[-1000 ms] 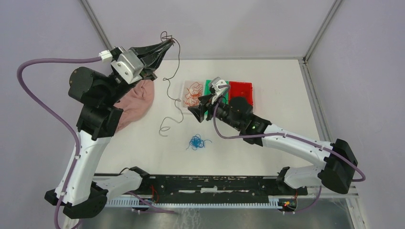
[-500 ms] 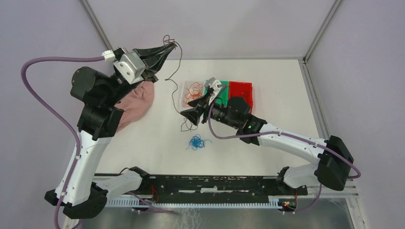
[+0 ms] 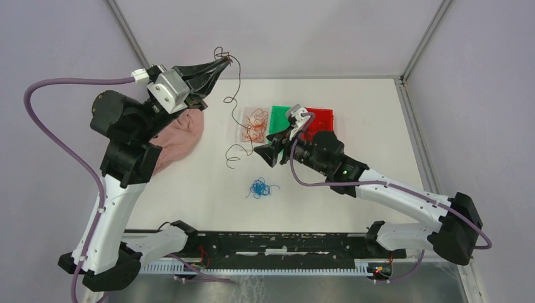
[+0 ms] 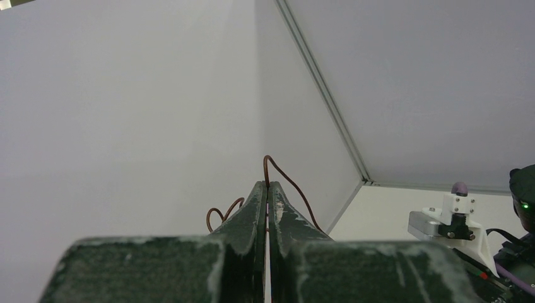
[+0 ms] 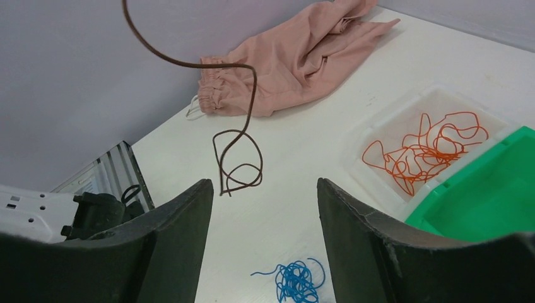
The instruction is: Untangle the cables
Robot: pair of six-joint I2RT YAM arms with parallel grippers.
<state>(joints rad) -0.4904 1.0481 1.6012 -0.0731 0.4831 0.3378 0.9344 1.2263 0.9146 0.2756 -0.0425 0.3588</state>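
Your right gripper (image 3: 264, 153) is sitting slightly further back from the trays than a moment ago, jaws gaping on nothing. Your left gripper (image 3: 222, 63) is pinching the brown cable (image 3: 238, 107) up high, its loops dangling just ahead of the right jaws. The blue cable (image 3: 260, 188) is lying bunched on the table (image 3: 372, 132). The orange cable (image 5: 429, 151) is resting in the clear tray (image 5: 391, 123).
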